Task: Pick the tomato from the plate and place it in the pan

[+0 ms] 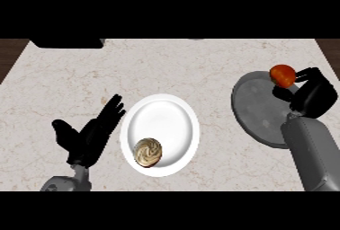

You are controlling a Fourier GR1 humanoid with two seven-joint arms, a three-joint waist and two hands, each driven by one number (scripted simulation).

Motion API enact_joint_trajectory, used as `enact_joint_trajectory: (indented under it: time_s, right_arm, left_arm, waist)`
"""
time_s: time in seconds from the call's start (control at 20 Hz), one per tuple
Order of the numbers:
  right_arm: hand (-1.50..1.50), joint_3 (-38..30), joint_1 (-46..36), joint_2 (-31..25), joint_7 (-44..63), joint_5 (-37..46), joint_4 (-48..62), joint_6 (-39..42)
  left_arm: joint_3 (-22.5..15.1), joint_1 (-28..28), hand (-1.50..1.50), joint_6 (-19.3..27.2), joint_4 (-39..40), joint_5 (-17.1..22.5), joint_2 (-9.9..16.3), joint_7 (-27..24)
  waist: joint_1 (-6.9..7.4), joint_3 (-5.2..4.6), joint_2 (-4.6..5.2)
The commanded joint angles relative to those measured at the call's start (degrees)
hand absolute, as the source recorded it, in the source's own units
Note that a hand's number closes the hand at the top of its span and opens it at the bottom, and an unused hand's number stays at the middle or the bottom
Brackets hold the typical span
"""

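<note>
The right robot hand point(310, 96) clasped the tomato point(284, 75) above the pan point(260, 112); only release remained, I judged.

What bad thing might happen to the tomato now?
The right hand holds the tomato near the far rim of the pan, not its middle. Let go there, it might roll off onto the counter. The forearm lies across the pan and might nudge it when pulling back.

swirly brown-cream pastry thing point(149, 152), round, sitting low on white dish, near its bottom edge. pale marble counter point(199, 63) under everything. dark block point(68, 43) at top left corner, cut off by edge. dark wood strips point(10, 54) flanking counter.
</note>
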Motion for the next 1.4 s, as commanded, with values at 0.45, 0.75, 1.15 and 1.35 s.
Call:
enact_joint_trajectory:
  time_s: [0.45, 0.75, 1.15, 1.35]
  right_arm:
    - [-1.5, -12.0, -5.7, -1.9, -21.8, -22.6, 21.4, 4.9]
    - [-1.5, -19.2, -2.4, 2.8, -39.7, -38.0, 10.0, 1.5]
    - [-1.5, -26.3, 5.5, -0.5, -51.1, -55.8, 6.1, 24.1]
    - [-1.5, -25.0, 14.8, 0.1, -50.8, -59.7, -3.5, 33.4]
  left_arm:
    - [1.0, -2.2, 0.0, -0.7, -1.5, 0.8, 0.1, 3.4]
    - [1.1, -1.8, 0.0, -0.3, 0.5, -0.4, -0.6, 0.8]
    - [3.0, -1.1, 0.0, -1.9, 1.6, 0.6, 0.2, 0.4]
    - [3.9, 0.2, 0.0, -2.0, 0.9, 0.5, 0.8, 0.3]
  waist:
    - [0.86, 0.18, 0.39]
    - [-0.37, 0.27, 0.15]
    - [-1.17, 0.0, -0.29]
    - [-1.96, -0.1, -0.62]
